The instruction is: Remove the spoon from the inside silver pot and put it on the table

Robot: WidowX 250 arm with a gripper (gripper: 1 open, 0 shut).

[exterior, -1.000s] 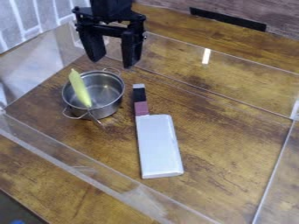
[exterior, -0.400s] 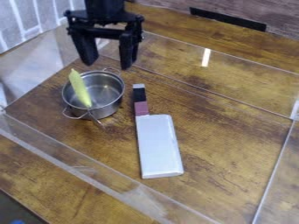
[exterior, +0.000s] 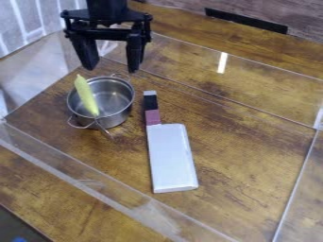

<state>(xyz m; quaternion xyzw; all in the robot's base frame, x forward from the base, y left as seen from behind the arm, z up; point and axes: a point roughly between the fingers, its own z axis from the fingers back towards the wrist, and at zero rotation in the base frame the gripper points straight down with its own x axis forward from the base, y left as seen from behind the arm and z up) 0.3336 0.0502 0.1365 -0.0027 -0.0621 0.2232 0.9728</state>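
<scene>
Nearest the camera, low in the frame, the clear acrylic wall point(exterior: 76, 161) crosses the dark wood-grain table point(exterior: 240, 132). Just beyond it, right of centre, lies the white-bladed toy cleaver with its dark handle point(exterior: 150, 107) pointing up-frame toward the pot; neither it nor the pot has shifted over the last second.

At centre left sits the silver pot point(exterior: 104, 100), upright on the table. The spoon point(exterior: 86, 94) is inside it, its light-yellow handle leaning against the left rim and rising above it; the metal bowl is not clearly visible down in the pot.

Farthest, in the upper left, hangs the gripper point(exterior: 108, 57), pointing down, its two dark fingers point(exterior: 135, 55) spread wide with nothing between them. This is what has changed: over the last second it has drifted leftward in the frame and its fingers have rotated, though they still stand above and behind the pot.

The removal itself has not begun. The arm appears to be lining up over the handle; a descent and closing on the yellow handle would likely come next.
</scene>
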